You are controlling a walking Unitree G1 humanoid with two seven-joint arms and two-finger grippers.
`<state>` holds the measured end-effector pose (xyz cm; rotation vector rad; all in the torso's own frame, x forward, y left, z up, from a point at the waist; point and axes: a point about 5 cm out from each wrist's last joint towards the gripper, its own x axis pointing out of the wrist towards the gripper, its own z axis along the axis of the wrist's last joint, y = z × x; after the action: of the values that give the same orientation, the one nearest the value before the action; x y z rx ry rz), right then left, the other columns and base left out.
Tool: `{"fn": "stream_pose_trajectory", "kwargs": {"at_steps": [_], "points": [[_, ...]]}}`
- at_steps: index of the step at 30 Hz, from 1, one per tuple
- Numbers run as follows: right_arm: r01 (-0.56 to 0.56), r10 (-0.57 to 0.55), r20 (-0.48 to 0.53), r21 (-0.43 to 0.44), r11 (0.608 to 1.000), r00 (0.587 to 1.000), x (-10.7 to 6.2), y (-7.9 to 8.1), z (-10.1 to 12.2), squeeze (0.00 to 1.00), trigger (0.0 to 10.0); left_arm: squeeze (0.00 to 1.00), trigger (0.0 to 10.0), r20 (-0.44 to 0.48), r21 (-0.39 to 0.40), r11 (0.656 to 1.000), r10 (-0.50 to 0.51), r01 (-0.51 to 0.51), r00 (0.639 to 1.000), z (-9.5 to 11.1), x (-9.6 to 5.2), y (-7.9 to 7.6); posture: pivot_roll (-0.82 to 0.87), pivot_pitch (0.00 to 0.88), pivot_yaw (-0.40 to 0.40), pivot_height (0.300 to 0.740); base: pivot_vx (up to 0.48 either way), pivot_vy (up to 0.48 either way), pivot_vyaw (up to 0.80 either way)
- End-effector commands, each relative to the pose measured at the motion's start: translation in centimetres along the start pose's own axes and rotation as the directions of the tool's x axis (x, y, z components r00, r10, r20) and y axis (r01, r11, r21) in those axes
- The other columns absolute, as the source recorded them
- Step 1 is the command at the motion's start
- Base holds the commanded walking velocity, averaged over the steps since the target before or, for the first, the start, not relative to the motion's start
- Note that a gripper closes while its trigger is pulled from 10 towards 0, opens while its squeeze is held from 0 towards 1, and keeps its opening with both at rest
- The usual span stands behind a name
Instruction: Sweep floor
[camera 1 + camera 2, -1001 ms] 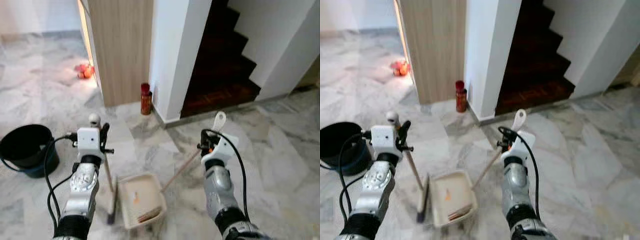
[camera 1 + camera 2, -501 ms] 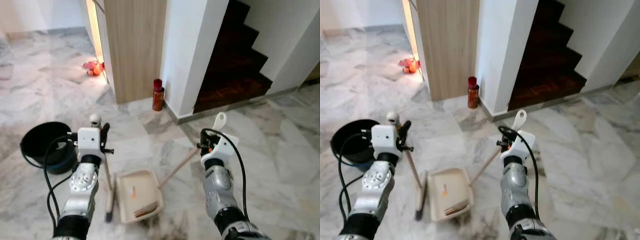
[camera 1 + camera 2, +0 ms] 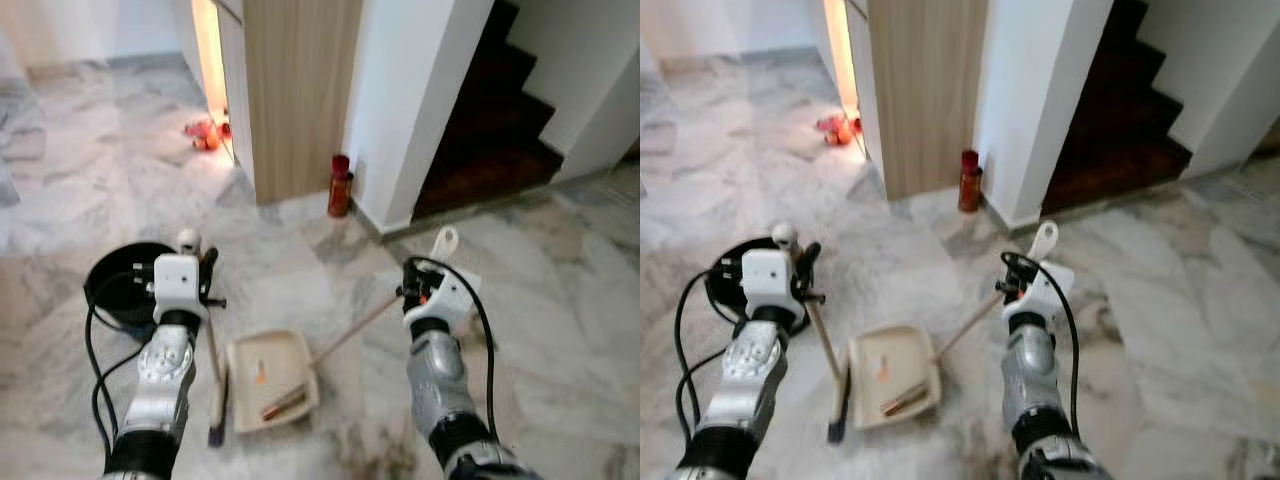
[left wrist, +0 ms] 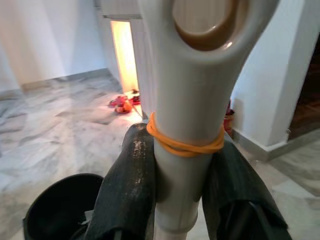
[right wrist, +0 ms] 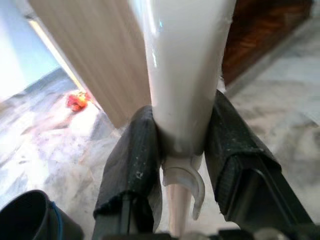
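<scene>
Both jaws hold tight, the left gripper (image 4: 182, 185) on the cream-handled broom (image 3: 213, 375) and the right gripper (image 5: 182, 165) on the cream plastic dustpan's long handle (image 3: 352, 329), but a tilt could spill the small orange and brown scraps (image 3: 283, 402) onto the grey marble floor (image 3: 90, 200).

We see even daylight on pale marble, and a warm orange glow spilling past the wooden panel (image 3: 300, 95). Right of it, the staircase (image 3: 495, 130) lies dark. Wrist close-ups are fairly sharp.

One broom (image 3: 215, 385), one dustpan (image 3: 270, 378), one bucket (image 3: 120, 292), one bottle (image 3: 340, 186).
</scene>
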<state>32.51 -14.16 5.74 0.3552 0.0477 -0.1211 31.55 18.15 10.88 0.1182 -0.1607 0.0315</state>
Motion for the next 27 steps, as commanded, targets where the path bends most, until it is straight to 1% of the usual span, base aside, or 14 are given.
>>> {"fn": "stream_pose_trajectory", "kwargs": {"at_steps": [1, 27], "points": [[-0.026, 0.025, 0.052, 0.002, 1.0, 0.998, 0.68, 0.8, 1.3, 0.0, 10.0, 0.0, 10.0, 0.051, -0.011, 1.0, -0.009, 0.01, 0.999, 1.11, 0.47, -0.25, 0.07, 0.0, -0.055, 0.74, 0.0, 0.412, 0.0], [-0.027, 0.026, 0.042, 0.008, 1.0, 0.999, 0.72, 1.06, 1.18, 0.0, 10.0, 0.0, 10.0, 0.051, -0.011, 1.0, -0.017, 0.017, 0.999, 1.26, 0.67, -0.21, 0.08, 0.008, -0.049, 0.74, 0.0, 0.415, 0.0]]}}
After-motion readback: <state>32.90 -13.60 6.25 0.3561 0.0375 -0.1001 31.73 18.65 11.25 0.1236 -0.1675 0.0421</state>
